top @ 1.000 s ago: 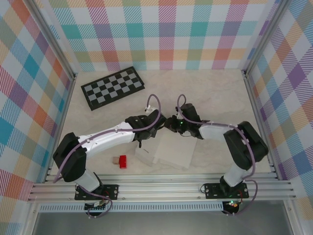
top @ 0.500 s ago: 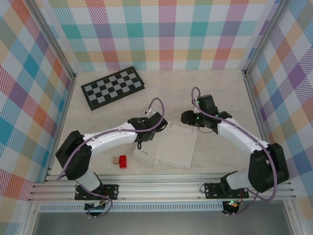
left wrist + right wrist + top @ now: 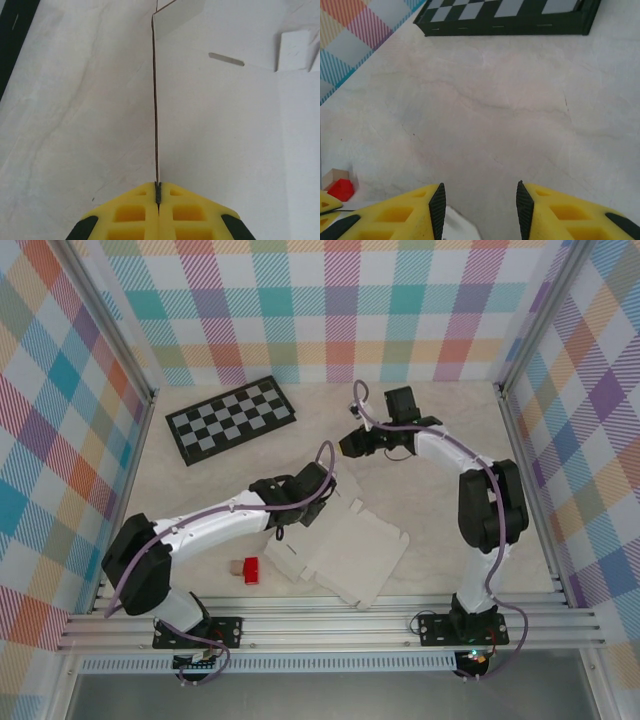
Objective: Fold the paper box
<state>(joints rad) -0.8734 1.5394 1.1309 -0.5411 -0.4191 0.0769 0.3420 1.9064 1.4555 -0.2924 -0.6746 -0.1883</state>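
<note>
The paper box (image 3: 345,552) is a flat white die-cut sheet lying near the table's front middle, one corner reaching toward the rail. My left gripper (image 3: 316,483) is shut on a flap at the sheet's far left edge. In the left wrist view that raised flap (image 3: 155,100) runs edge-on as a thin line up from the closed yellow jaws of the left gripper (image 3: 158,187), with the sheet's slot and tab (image 3: 295,50) to the right. My right gripper (image 3: 350,445) hovers open behind the sheet, facing left; the right gripper (image 3: 479,200) has bare table between its pads, and a white corner of the paper box (image 3: 460,227) shows below.
A black-and-grey checkerboard (image 3: 230,418) lies at the back left, and the checkerboard (image 3: 520,15) also fills the top of the right wrist view. A red block (image 3: 251,570) and a small tan block (image 3: 236,567) sit front left of the sheet. Plaid walls enclose the table.
My right gripper has left the sheet and swung up to the back of the table, now open. The sheet has spread out flatter and turned, while the left gripper keeps its hold.
</note>
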